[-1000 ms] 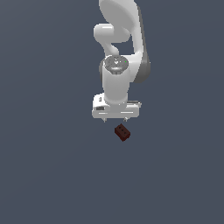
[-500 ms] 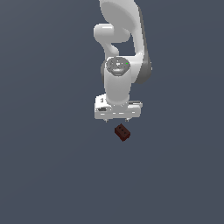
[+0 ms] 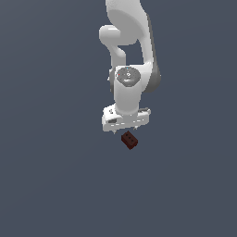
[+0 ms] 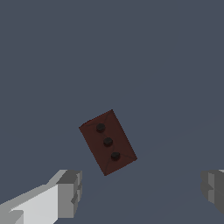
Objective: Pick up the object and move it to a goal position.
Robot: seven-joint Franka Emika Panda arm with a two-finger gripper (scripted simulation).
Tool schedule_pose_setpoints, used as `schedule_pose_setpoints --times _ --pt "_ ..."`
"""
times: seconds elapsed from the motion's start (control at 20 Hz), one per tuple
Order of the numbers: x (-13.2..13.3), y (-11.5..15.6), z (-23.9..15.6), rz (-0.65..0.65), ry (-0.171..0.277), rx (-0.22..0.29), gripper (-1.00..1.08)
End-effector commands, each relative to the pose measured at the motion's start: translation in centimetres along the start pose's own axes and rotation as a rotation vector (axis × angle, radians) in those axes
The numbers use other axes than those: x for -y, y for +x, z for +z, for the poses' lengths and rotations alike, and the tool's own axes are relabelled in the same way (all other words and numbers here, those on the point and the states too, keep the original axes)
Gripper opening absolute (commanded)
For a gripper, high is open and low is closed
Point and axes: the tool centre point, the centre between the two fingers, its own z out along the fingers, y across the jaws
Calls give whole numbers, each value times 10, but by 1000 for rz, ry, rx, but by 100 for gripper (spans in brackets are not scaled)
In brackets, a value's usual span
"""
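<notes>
The object is a small dark red-brown block [image 3: 129, 140] with three dark holes in a row on its top face; it lies on the grey floor. In the wrist view the block [image 4: 107, 141] lies askew to the fingers, beyond the gap between them. My white gripper [image 3: 126, 131] hangs open just above and slightly behind the block, without touching it. In the wrist view my gripper [image 4: 142, 192] is open and empty, with one grey fingertip [image 4: 70, 192] on one side and the other at the picture's far edge.
A plain dark grey floor [image 3: 55, 176] surrounds the block. The white arm [image 3: 129, 55] rises behind the gripper. No other object shows in either view.
The arm has tilted slightly and the gripper has shifted a little toward the block. The block has not moved.
</notes>
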Motion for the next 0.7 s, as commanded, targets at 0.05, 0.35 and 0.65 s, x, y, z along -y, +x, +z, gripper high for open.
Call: schedule_pose_setpoints --times 0.05,0.35,0.65 --pt "4 1 12 -96 -7 -3 100" --pt "14 3 34 -281 -17 -8 100" --pt "21 4 48 -409 -22 -13 100"
